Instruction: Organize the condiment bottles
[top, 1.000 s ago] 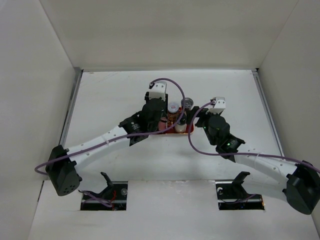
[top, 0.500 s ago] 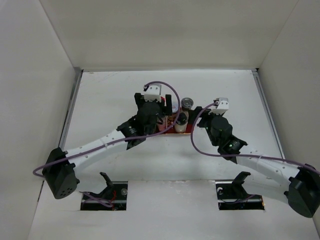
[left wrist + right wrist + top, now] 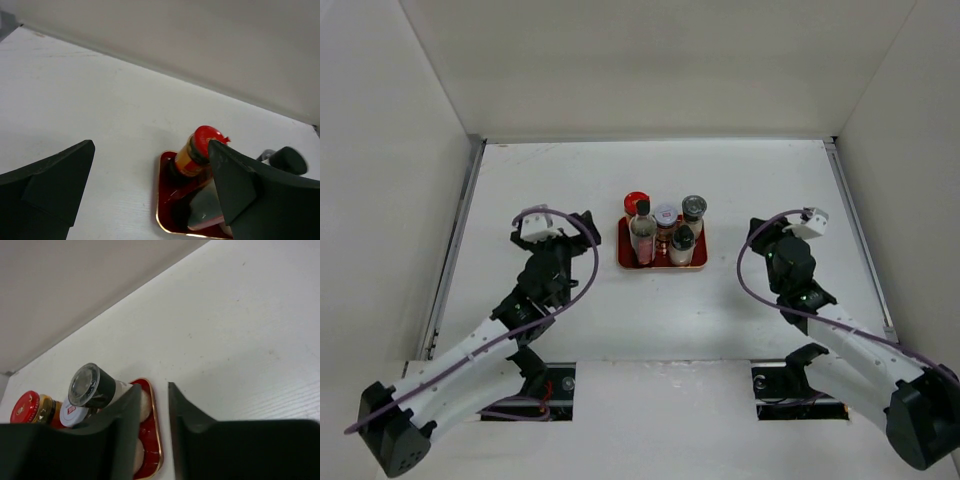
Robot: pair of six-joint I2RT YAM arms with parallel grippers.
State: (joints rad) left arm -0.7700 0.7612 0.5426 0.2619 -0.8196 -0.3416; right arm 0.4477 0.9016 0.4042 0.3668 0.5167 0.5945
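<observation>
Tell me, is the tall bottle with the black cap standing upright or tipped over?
Upright. In the top view, the tall bottle stands on the red tray with its black cap directly above its body, not lying on its side.

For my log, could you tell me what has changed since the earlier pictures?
Both arms drew back from the red tray: the left gripper moved left and back, the right gripper moved right, both empty. The five condiment bottles stayed upright on the tray.
</observation>
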